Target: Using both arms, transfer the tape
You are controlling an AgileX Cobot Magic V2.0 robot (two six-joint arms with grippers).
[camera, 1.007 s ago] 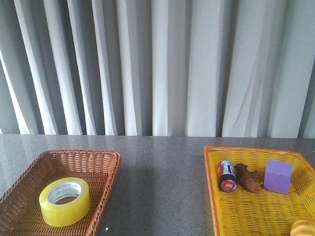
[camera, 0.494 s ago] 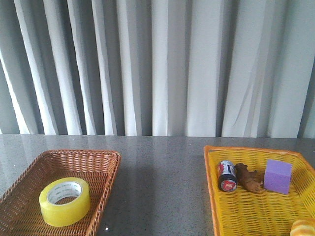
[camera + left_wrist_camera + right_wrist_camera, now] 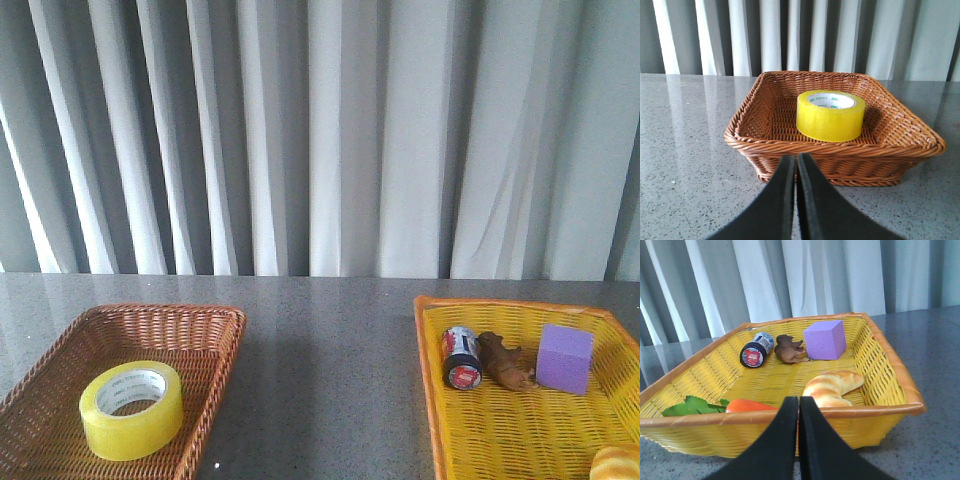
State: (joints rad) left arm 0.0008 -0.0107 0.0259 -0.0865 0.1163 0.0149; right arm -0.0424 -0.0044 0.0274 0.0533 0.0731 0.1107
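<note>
Lighting: even, soft daylight diffused through curtain (image 3: 330,140). Glare: pale reflections on tabletop (image 3: 685,115). Shadows: faint. Focus: sharp throughout.

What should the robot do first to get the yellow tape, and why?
Probably open the left end effector and ease it forward over the brown basket's rim. It is shut and sits outside the basket, while the tape lies flat inside, untouched.

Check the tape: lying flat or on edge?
Flat. The tape rests in the brown basket with its core hole facing up.
</note>
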